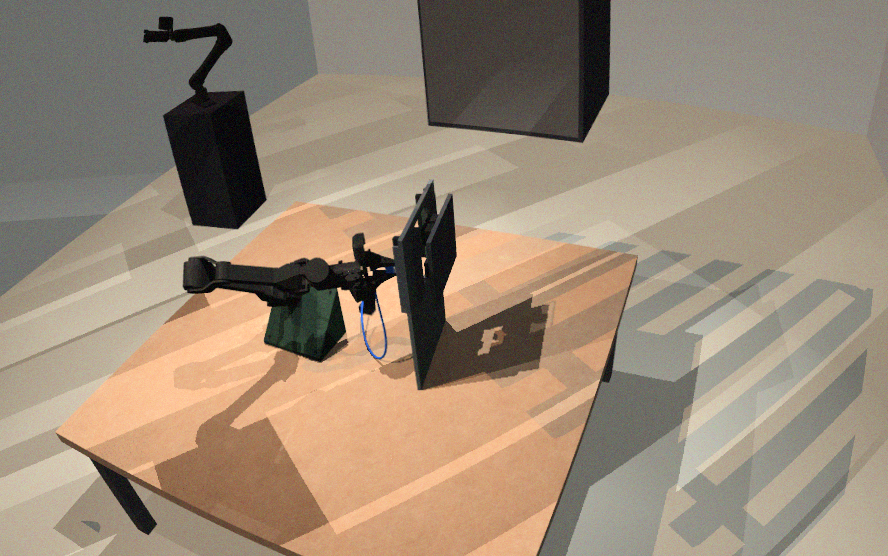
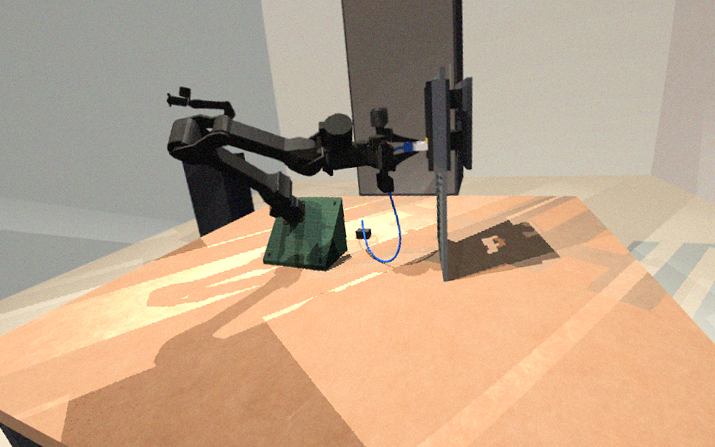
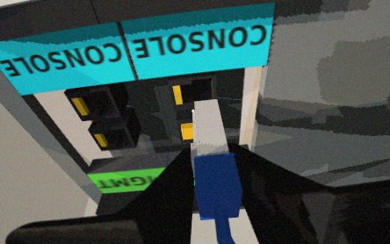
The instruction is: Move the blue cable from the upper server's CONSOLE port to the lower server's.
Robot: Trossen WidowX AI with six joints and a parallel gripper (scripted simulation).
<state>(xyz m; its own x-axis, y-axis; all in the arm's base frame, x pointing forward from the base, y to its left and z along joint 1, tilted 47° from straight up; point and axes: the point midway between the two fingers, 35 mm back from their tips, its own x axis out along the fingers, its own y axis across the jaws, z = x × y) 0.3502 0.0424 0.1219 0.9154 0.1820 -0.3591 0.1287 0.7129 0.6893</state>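
A lab or server room, by the look of it — a tall dark cabinet [image 1: 504, 65] [image 2: 410, 86] stands behind the table [image 1: 366, 451] [image 2: 391, 348] — with a pedestal-mounted robot arm [image 1: 212, 49] [image 2: 207, 104] to the cabinet's left.

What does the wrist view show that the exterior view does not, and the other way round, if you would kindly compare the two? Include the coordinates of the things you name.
Only the wrist view shows the cyan CONSOLE labels [image 3: 201, 46], a green label [image 3: 127, 180] and readable port openings.

Only the exterior view shows the table [image 2: 460, 356], the green wedge [image 2: 308, 234], the tall cabinet [image 2: 402, 34] with its green light and the cable's hanging loop [image 2: 399, 227].

Both show the end effector [image 2: 419, 145] [image 3: 209, 152] shut on the blue plug [image 2: 407, 147] [image 3: 218, 186], with its pale front toward the panel.
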